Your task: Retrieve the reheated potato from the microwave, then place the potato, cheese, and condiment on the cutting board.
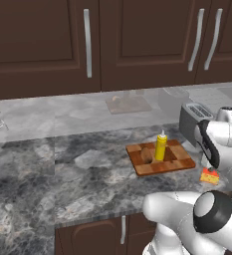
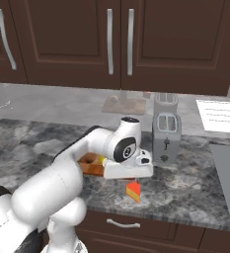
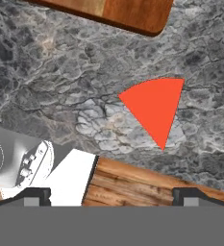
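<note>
potato (image 1: 146,155) and yellow bottle (image 1: 161,146) sit on the cutting board (image 1: 181,163). the cheese (image 3: 154,109) lies on the worktop (image 1: 87,174) just beside the board, under the spread, empty fingers (image 3: 34,196).

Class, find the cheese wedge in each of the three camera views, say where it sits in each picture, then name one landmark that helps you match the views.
Left base view: cheese at lower right, on the counter right of the cutting board.
Right base view: cheese just below centre, near the counter's front edge, under the hand.
Hand view: cheese right of centre, seen from above.
Shared landmark: the cutting board.
</note>
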### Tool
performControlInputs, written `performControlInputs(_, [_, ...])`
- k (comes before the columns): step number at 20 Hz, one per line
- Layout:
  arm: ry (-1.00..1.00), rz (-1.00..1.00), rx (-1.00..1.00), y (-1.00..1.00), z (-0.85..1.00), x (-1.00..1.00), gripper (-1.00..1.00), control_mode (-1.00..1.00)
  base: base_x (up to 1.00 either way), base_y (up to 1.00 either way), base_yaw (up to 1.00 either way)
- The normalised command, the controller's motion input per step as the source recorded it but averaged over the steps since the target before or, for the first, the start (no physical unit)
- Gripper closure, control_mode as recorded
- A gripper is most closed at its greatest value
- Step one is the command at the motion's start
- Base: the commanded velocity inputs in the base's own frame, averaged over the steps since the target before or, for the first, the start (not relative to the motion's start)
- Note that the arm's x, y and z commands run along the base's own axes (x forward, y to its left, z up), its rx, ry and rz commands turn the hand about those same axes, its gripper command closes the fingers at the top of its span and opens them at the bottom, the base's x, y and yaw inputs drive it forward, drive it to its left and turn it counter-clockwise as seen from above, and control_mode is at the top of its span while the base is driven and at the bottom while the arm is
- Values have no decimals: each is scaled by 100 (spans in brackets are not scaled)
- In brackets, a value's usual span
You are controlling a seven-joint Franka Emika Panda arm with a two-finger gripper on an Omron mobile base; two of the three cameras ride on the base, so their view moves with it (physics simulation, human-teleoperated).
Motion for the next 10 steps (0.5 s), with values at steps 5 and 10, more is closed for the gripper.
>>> performControlInputs(5, [1,13,4,-13,-10,4,-100,-100,0,0,0])
performControlInputs(10, [-2,10,6,-19,-10,1,-100,-100,0,0,0])
